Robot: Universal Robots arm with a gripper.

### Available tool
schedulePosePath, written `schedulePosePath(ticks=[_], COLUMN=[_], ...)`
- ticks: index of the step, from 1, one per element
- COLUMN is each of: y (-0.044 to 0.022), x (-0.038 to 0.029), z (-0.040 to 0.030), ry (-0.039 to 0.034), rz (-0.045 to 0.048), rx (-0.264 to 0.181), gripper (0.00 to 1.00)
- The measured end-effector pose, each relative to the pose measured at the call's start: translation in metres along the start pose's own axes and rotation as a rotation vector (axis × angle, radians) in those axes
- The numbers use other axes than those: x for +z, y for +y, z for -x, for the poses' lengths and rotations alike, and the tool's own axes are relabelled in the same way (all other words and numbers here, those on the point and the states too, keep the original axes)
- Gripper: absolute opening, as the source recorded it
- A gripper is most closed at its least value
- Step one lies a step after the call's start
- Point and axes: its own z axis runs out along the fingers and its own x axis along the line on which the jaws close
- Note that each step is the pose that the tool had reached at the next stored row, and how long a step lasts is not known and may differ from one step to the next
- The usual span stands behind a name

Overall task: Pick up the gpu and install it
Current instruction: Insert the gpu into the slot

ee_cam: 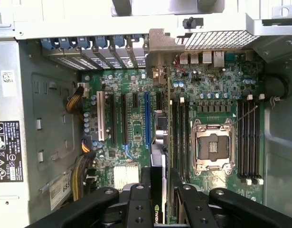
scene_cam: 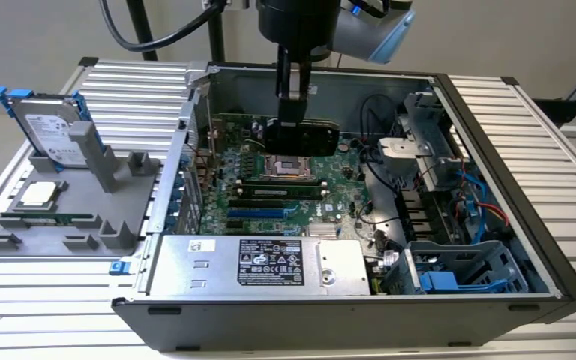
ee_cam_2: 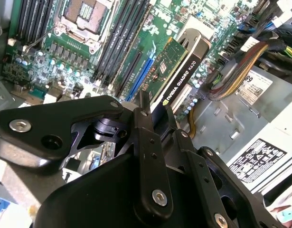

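The gpu (scene_cam: 303,139), a card with a green board and a black cooler, hangs upright inside the open computer case (scene_cam: 498,187), above the motherboard (scene_cam: 268,199) near the CPU socket (scene_cam: 290,165). My gripper (scene_cam: 292,120) is shut on the card's upper edge. In the second wrist view the gpu (ee_cam_2: 176,76) slants away from my gripper (ee_cam_2: 146,114) toward the board. The first wrist view shows the gpu (ee_cam: 159,142) edge-on below my gripper (ee_cam: 158,185), with its silver bracket (ee_cam: 157,50) by the rear slot openings. It sits between the long blue slot (ee_cam: 146,118) and the memory slots (ee_cam: 176,133).
Outside the case, on the exterior view's left, a grey holder (scene_cam: 88,225) carries a silver hard drive with blue rails (scene_cam: 50,129), a processor chip (scene_cam: 38,193) and a memory stick (scene_cam: 48,220). The power supply (scene_cam: 258,262), cables (scene_cam: 398,172) and a drive cage (scene_cam: 458,270) crowd the case.
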Motion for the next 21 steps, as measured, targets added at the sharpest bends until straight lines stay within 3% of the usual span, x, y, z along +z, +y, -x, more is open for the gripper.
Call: schedulePosePath(ticks=[9,21], y=[0.0000,0.0000], x=[0.0053,0.0068], z=[0.0001,0.0000], ry=[0.0001,-0.0002], rz=[0.0000,0.0042], rx=[0.000,0.000], gripper=[0.00,0.00])
